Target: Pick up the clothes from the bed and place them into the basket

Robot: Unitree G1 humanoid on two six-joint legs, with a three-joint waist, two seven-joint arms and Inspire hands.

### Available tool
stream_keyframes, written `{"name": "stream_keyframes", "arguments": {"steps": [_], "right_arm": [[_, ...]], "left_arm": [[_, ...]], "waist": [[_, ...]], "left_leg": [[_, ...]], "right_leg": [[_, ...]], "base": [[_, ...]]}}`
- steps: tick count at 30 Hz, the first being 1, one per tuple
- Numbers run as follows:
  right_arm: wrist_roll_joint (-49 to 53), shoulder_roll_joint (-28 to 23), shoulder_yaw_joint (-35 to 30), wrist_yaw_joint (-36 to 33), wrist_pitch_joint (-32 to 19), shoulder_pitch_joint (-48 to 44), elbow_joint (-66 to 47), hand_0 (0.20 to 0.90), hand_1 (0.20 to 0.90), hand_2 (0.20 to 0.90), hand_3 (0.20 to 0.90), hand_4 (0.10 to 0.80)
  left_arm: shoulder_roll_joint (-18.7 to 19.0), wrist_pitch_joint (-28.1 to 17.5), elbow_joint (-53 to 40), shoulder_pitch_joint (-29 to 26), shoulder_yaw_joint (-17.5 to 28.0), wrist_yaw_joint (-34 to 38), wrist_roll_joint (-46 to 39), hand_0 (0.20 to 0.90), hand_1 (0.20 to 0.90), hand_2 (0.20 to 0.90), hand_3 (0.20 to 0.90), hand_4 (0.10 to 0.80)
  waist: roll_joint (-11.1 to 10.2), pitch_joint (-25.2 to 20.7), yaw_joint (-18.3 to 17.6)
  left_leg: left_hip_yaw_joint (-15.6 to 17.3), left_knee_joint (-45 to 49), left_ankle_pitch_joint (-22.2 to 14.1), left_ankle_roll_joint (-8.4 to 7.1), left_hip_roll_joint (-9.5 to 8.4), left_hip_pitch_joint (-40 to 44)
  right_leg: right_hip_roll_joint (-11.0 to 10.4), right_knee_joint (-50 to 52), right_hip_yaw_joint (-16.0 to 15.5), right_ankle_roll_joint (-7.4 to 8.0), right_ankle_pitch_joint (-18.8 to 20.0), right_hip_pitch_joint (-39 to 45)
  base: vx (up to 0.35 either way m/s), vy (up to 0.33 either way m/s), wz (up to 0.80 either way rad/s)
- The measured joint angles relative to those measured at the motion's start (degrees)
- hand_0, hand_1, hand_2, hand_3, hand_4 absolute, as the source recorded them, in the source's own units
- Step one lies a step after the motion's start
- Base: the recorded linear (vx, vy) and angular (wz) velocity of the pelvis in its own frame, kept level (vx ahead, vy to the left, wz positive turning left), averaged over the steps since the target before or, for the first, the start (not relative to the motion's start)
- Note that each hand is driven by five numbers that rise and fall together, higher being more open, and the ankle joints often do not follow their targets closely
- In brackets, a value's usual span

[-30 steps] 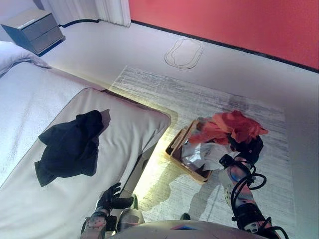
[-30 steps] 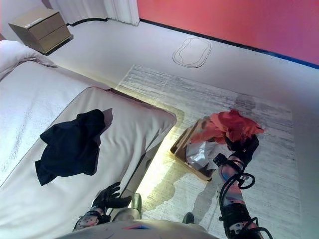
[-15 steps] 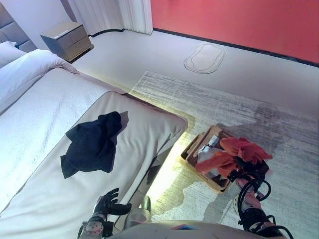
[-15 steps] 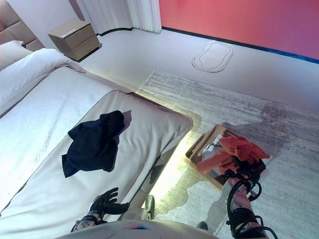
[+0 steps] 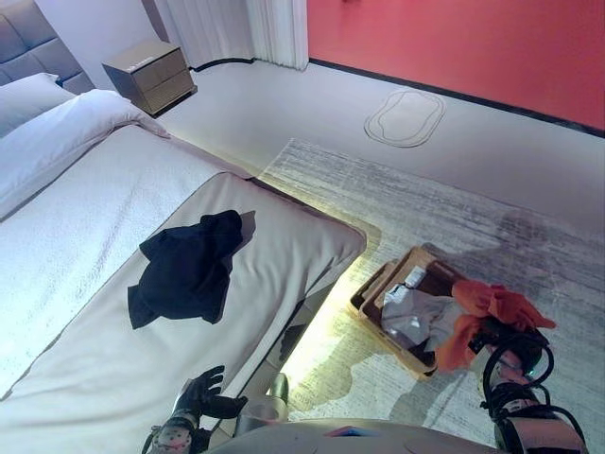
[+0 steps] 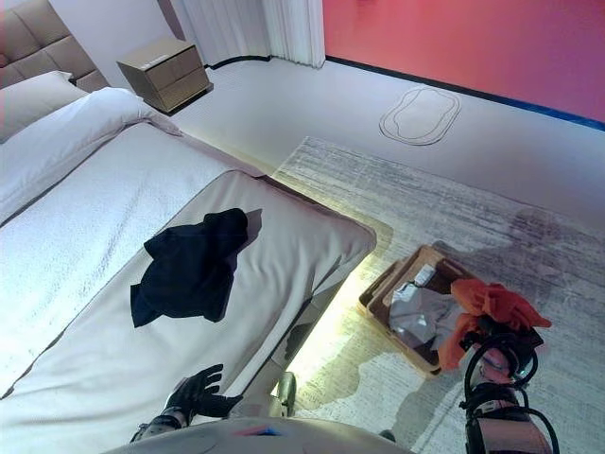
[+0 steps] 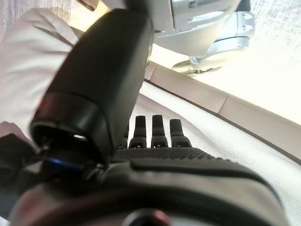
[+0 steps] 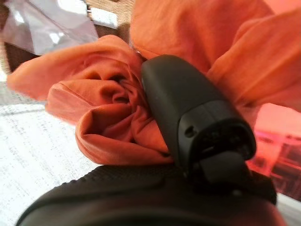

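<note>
My right hand (image 5: 515, 339) is shut on an orange garment (image 5: 492, 310) and holds it over the near right edge of the wooden basket (image 5: 376, 293) on the rug. In the right wrist view the orange cloth (image 8: 113, 108) bunches round my thumb (image 8: 193, 117). A grey garment (image 5: 416, 317) lies inside the basket. A dark garment (image 5: 187, 268) lies crumpled on the beige bed cover (image 5: 104, 369). My left hand (image 5: 200, 395) hangs open and empty at the bed's near edge; its straight fingers (image 7: 157, 132) show in the left wrist view.
The bed (image 5: 76, 189) with white pillows (image 5: 47, 118) takes up the left side. A bedside cabinet (image 5: 149, 74) stands at the back left by white curtains (image 5: 255, 28). A grey rug (image 5: 454, 208) covers the floor before a red wall (image 5: 454, 38).
The camera has shifted, so the whole scene sits further right. My right hand has lowered the orange garment toward the basket's near right edge. My left hand stays open by the bed.
</note>
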Motion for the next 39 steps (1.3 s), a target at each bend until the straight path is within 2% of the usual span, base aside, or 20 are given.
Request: {"name": "stream_keyframes", "arguments": {"steps": [6,20,23,25,32,33,34,39], "right_arm": [[-0.04,-3.16,-0.1,0.76,1.71,-1.22,1.25,0.3,0.3,0.3,0.2,0.1],[-0.62,-4.31,-1.86,0.56,4.42,-4.05,3.23,0.3,0.3,0.3,0.2,0.1],[-1.2,-6.08,-1.84,0.46,5.15,-5.5,3.34,0.3,0.3,0.3,0.2,0.1],[-1.29,-7.85,-1.83,0.46,5.18,-6.67,3.59,0.3,0.3,0.3,0.2,0.1],[-1.68,-13.23,-1.86,0.69,5.34,-10.27,4.97,0.3,0.3,0.3,0.2,0.1],[-1.72,-13.66,-1.86,0.72,5.77,-10.65,5.15,0.34,0.34,0.34,0.247,0.147],[-1.79,-14.05,-1.84,0.76,6.33,-10.78,5.14,0.9,0.9,0.9,0.9,0.8],[-2.85,-15.35,-1.81,0.73,8.55,-12.87,5.19,0.9,0.9,0.9,0.9,0.8]], "left_arm": [[0.04,-0.2,0.1,0.24,-0.02,-0.91,0.05,0.9,0.9,0.9,0.9,0.8],[0.07,-0.63,0.62,0.17,-0.1,-0.96,0.05,0.9,0.9,0.9,0.9,0.8],[0.09,-1.36,0.51,-0.09,-0.11,-1.05,0.03,0.9,0.9,0.9,0.9,0.8],[0.09,-1.38,0.45,-0.52,-0.16,-1.11,0.02,0.9,0.9,0.9,0.9,0.8],[0.39,-1.39,0.48,0.42,-1.56,-1.12,-0.1,0.9,0.9,0.9,0.9,0.8],[0.39,-1.39,0.48,0.55,-1.77,-1.13,-0.1,0.9,0.9,0.9,0.9,0.8],[0.39,-1.39,0.48,0.62,-1.92,-1.14,-0.1,0.9,0.9,0.9,0.9,0.8],[0.38,-1.5,0.38,0.64,-2.58,-1.38,-0.59,0.9,0.9,0.9,0.9,0.8]], "waist": [[1.32,0.59,1.09],[2.34,1.81,1.23],[2.5,2.07,1.42],[2.86,3.0,1.58],[4.22,4.24,1.92],[4.37,4.19,1.94],[4.4,4.18,1.98],[5.57,4.62,2.44]], "left_leg": [[-0.35,0.0,0.21,-0.14,0.0,0.08],[-1.0,0.01,0.32,-0.23,-0.17,0.1],[-1.03,0.01,0.35,-0.26,-0.19,0.11],[-1.05,0.01,0.75,-0.86,-0.22,0.05],[-1.43,0.01,0.79,-0.86,-0.75,-0.49],[-1.57,0.01,0.8,-0.85,-0.94,-0.56],[-1.8,0.01,0.8,-0.84,-1.11,-0.66],[-1.86,0.02,0.87,-0.76,-1.69,-1.34]], "right_leg": [[-0.11,0.0,-0.33,0.13,-0.12,0.31],[-0.47,0.0,-1.28,0.39,-0.31,0.84],[-0.5,0.0,-1.35,0.41,-0.32,0.86],[-0.6,0.0,-1.4,0.42,-0.33,0.84],[-1.07,0.0,-1.87,0.53,-0.41,0.61],[-1.21,0.0,-2.08,0.56,-0.43,0.62],[-1.38,0.0,-2.4,0.64,-0.48,0.66],[-1.98,0.01,-2.64,0.7,-0.48,0.07]], "base": [[0.038,-0.014,0.03],[0.026,-0.008,0.03],[0.046,0.002,0.01],[0.0,0.0,0.0],[0.037,0.022,0.04],[0.022,0.043,0.09],[0.01,0.049,0.1],[-0.023,0.036,0.02]]}}
